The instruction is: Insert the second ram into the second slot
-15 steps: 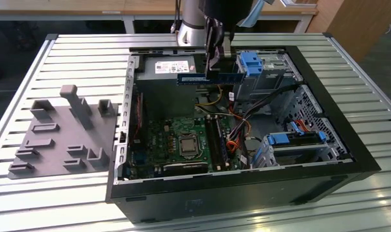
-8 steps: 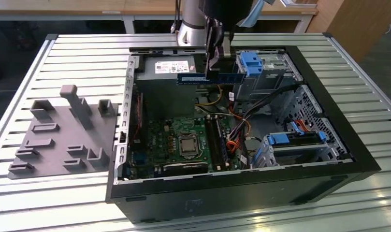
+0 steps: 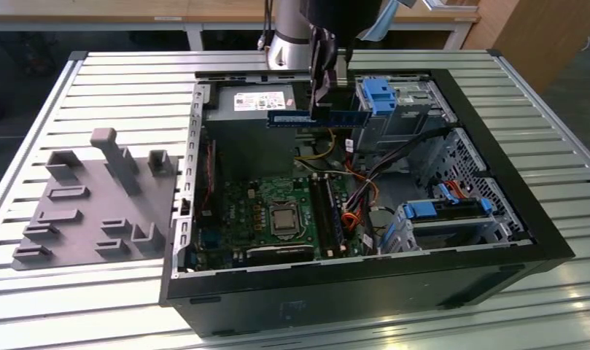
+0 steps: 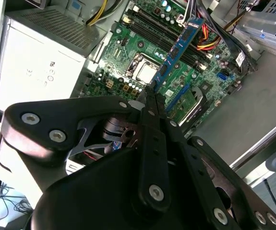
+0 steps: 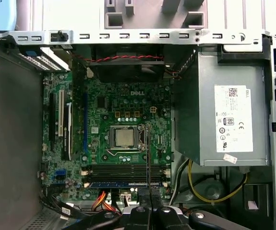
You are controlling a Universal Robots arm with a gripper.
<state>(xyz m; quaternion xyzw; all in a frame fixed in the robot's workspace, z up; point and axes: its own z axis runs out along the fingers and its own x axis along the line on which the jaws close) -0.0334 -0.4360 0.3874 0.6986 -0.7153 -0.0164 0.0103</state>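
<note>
Surface: 1 slatted metal table (image 3: 129, 80), ribs running from the exterior view's left to its right.
Room: 1 pale bench (image 3: 100, 20) behind the table; 1 wooden panel (image 3: 538, 29) at the exterior view's far right; dark floor (image 3: 12, 87) past the table's edge.
Case (image 3: 489, 211): 1, black, lying on its side on the table, side panel off, inside open to view.
Fixture (image 3: 90, 204): 1 grey block with upright pegs, on the table just beside the case, at the exterior view's left.
Board (image 5: 104, 110): 1, green, flat on the case floor.
Socket (image 5: 124, 138): 1, metal-framed, mid-board.
Slots (image 5: 123, 172): 1 bank of dark parallel rows beside the socket; exact count cannot be told.
Power unit (image 5: 231, 120): 1 grey box with a white label, in a case corner.
Drive bays (image 3: 421, 211): 2, each with blue plastic latches, along the case side at the exterior view's right.
Yellow cables (image 5: 210, 191): 1 bundle, looping beside the power unit.
Arm (image 3: 292, 36): 1, reaching down from the exterior view's top.
Gripper (image 3: 324, 109): 1, fingers clamped on the ram.
Ram (image 3: 289, 117): 1 blue stick, held level in the air above the case, near the power unit, apart from the slots; in the second wrist view it juts out past the fingertips over the board.
</note>
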